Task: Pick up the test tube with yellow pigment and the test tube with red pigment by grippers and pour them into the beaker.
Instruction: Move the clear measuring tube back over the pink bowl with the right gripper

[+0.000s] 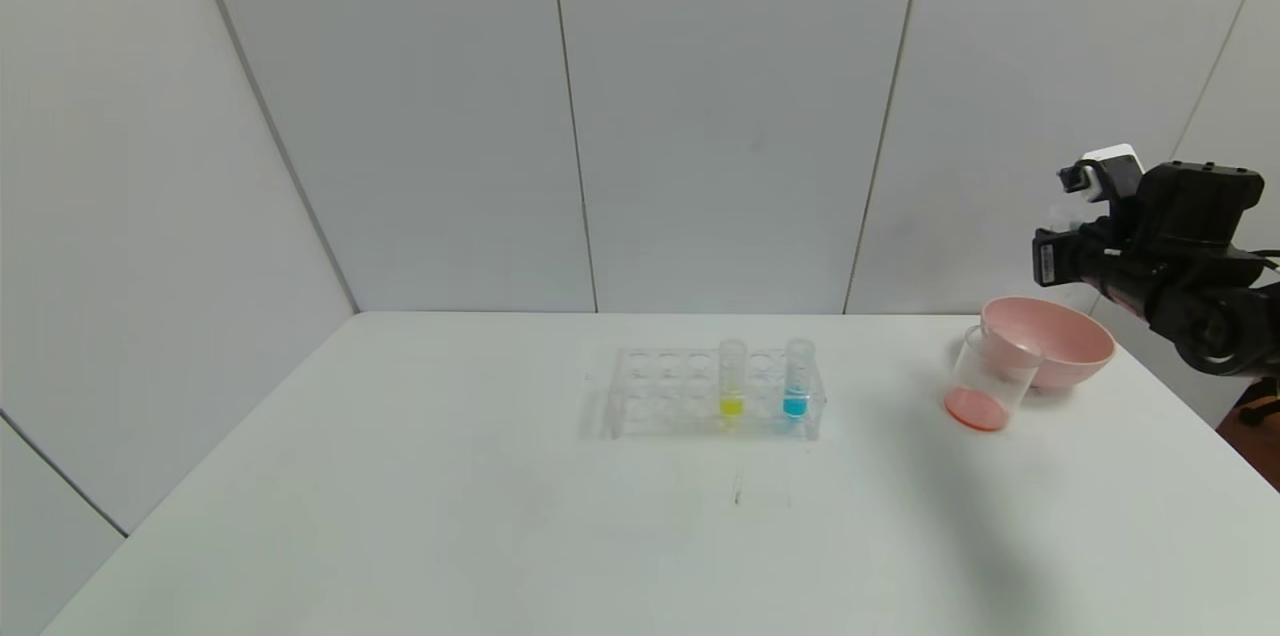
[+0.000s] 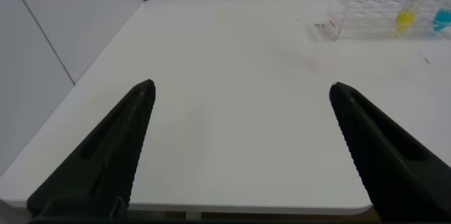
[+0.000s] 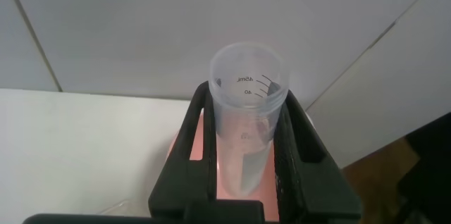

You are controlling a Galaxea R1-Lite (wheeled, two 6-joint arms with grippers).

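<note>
Bench [image 1: 400, 516]: white, matte, flat, with grey wall panels behind it.

Rack [image 1: 660, 396]: clear hard plastic, boxy, with rows of round holes. It sits mid-bench, nearer the far edge than the near one.
- The test tube with yellow pigment [image 1: 732, 381] stands upright in the rack. It is a clear cylinder with a short bright yellow band at its rounded base.
- A blue-liquid tube [image 1: 797, 378] stands upright just beside it, on the side toward the right edge.

Beaker [image 1: 985, 381]: clear and straight-sided, toward the far-right corner. A red-orange layer pools at the bottom. It appears to lean toward the pink bowl [image 1: 1060, 341], which is smooth, round and shallow. I cannot tell whether the two touch.

Right gripper [image 3: 246, 129]: black and angular, raised off the bench over the right edge, above the bowl. Its fingers are clamped on the test tube with red pigment [image 3: 248, 90], one on each side of the barrel. The tube is translucent plastic with printed graduation marks and a round open mouth. No distinct liquid band shows, only a pink tint behind it.

Left gripper [image 2: 242, 89]: it hangs above the near-left corner. Its black tapered fingers are spread wide with nothing between them.
</note>
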